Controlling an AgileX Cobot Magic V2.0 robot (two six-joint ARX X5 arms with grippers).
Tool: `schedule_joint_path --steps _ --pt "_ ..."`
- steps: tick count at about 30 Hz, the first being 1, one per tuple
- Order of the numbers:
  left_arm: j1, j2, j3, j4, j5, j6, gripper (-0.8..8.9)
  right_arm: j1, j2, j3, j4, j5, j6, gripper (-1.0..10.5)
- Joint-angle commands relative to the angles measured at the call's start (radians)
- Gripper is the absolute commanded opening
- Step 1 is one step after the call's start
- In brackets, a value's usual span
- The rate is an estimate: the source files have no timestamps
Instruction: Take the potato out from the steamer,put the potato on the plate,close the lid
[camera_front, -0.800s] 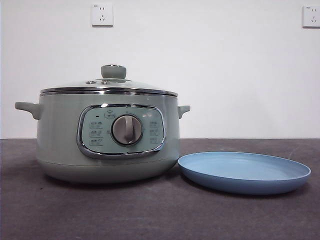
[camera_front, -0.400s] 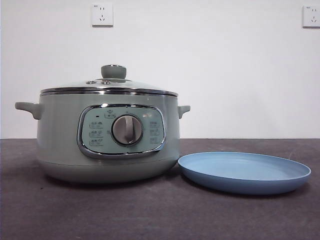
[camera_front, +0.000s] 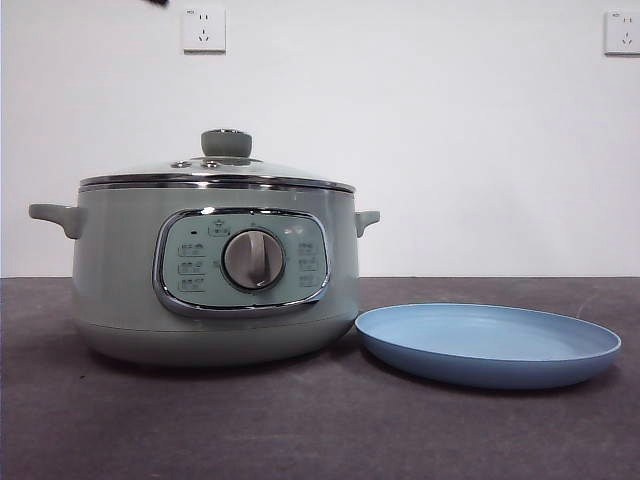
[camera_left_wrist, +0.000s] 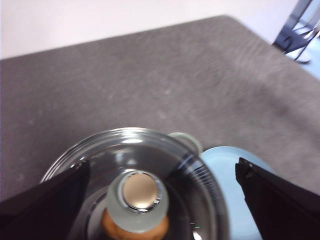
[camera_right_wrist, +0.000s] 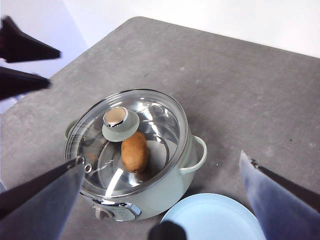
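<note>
Even bright light; left wrist view blurred, lid glaring.

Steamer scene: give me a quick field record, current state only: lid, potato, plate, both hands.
steamer: on the dark table, dial facing the front camera
lid: closed on the steamer, knob up
potato: inside the steamer, visible through the glass lid
plate: on the table beside the steamer, nothing on it
left hand: open, above the lid with the knob between its jaws, not touching
right hand: open, high above the steamer and plate, holding nothing
task progress: no step done yet
</note>
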Motion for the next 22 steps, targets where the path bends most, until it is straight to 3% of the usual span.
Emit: schedule_joint_path --steps 1,14,20,22 --pt "-0.014 0.055 0.002 0.015 -0.034 0.011 4.9 0.002 0.0 0.003 0.001 0.003 0.015 6.3" --pt "-0.047 0.251 0.002 -0.002 -0.061 0.012 4.9 0.002 0.0 0.003 0.002 0.007 0.014 6.3" --pt "-0.081 0.296 0.002 -0.041 -0.133 0.038 4.89 0.002 0.0 0.003 0.002 0.015 0.014 6.3" --pt "-0.089 0.299 0.002 -0.046 -0.155 0.043 4.47 0.002 0.0 0.003 0.002 0.037 0.014 6.3"
